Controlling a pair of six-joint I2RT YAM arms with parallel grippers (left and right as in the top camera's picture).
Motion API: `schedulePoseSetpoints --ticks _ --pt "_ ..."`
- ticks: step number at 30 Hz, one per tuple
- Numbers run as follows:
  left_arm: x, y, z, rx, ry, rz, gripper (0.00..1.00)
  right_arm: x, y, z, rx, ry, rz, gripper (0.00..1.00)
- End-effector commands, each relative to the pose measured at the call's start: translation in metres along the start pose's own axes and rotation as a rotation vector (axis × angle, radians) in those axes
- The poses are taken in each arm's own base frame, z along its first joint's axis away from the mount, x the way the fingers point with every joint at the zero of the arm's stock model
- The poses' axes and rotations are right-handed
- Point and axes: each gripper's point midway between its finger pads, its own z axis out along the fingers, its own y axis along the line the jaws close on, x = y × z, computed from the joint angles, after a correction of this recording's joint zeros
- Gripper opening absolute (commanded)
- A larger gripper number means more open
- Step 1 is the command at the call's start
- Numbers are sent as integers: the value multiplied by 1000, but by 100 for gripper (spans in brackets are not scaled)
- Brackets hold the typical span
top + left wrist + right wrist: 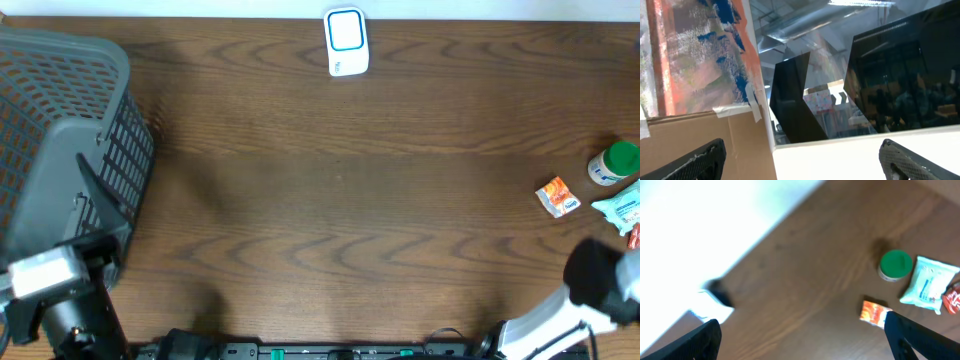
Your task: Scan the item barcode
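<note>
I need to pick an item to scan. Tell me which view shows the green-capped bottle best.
The right wrist view: the green-capped bottle appears whole and largest, though slightly blurred. The overhead shows it small at the frame's right edge. The left wrist view misses it, facing the room.

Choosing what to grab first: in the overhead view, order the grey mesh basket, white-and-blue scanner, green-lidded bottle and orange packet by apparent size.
1. grey mesh basket
2. white-and-blue scanner
3. green-lidded bottle and orange packet: about alike, so not ranked
</note>
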Motion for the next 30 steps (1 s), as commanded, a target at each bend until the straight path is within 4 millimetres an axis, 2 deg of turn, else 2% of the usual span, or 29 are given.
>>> schedulePoseSetpoints --ticks 1,4,6,10,11,16,21,24,27,30 --pt "-3 8 -8 -11 0 17 98 8 23 -81 -120 -143 -74 99" --pt "3 5 -9 2 23 30 98 20 31 -134 -175 -240 -108 99" --pt "10 1 -9 18 51 45 98 34 34 -177 -209 -328 -127 99" --pt "30 -9 -12 63 127 89 98 62 33 -241 -254 -465 -155 99" --pt "40 -13 -13 86 167 111 97 73 32 -262 -272 -512 -165 99" --pt "89 -32 -29 193 352 215 98 122 25 -332 -333 -677 -200 99" --pt "147 -45 -64 330 588 348 98 178 13 -389 -390 -834 -234 99" --pt "181 -47 -96 424 749 438 98 200 -10 -416 -291 -969 -333 99" --pt "210 -43 -133 517 909 528 98 220 -14 -430 -389 -982 -374 99" --pt "230 -34 -169 602 1055 609 98 221 -21 -435 -484 -959 -400 99"
